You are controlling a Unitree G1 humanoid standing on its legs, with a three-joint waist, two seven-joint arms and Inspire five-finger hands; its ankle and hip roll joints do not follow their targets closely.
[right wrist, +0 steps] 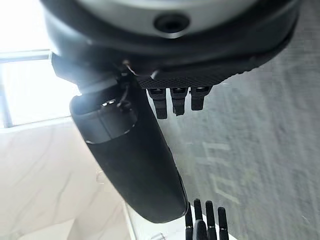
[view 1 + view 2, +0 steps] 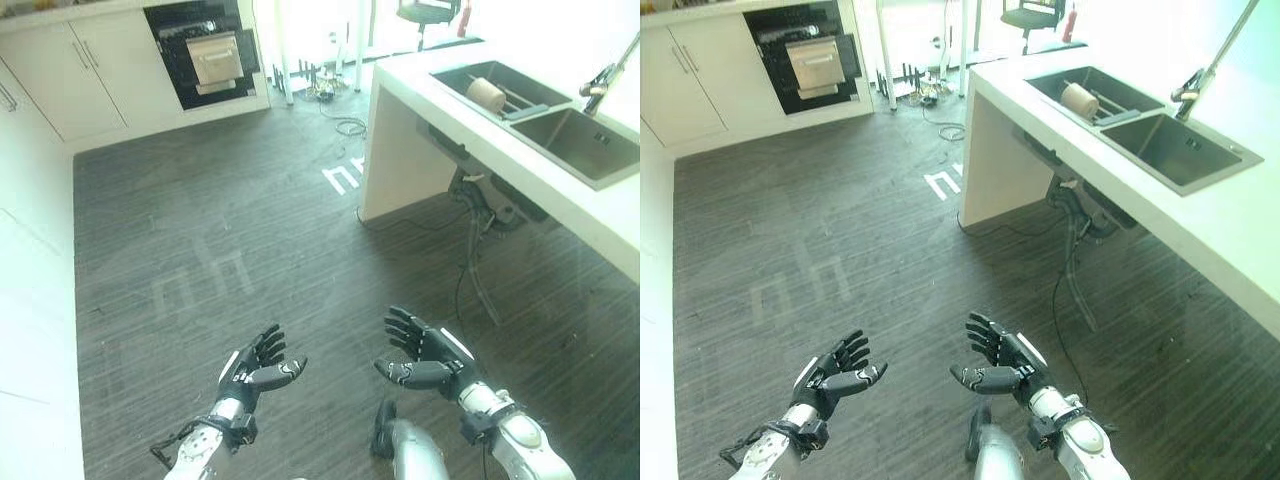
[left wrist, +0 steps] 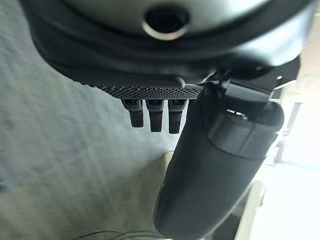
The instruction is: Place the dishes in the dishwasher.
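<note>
Left hand (image 2: 250,372): fingers spread, empty, above floor (image 2: 200,250).
Right hand (image 2: 425,360): fingers spread, empty.
Dish: cup (image 2: 487,95) lying in far sink basin (image 2: 520,85), worktop (image 2: 420,85).

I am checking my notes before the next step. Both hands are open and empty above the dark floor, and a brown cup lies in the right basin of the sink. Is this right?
Not quite. The left hand and right hand are indeed open and empty above the floor, but the brown cup lies in the left basin of the sink, on a rack, as the right eye view shows.
</note>
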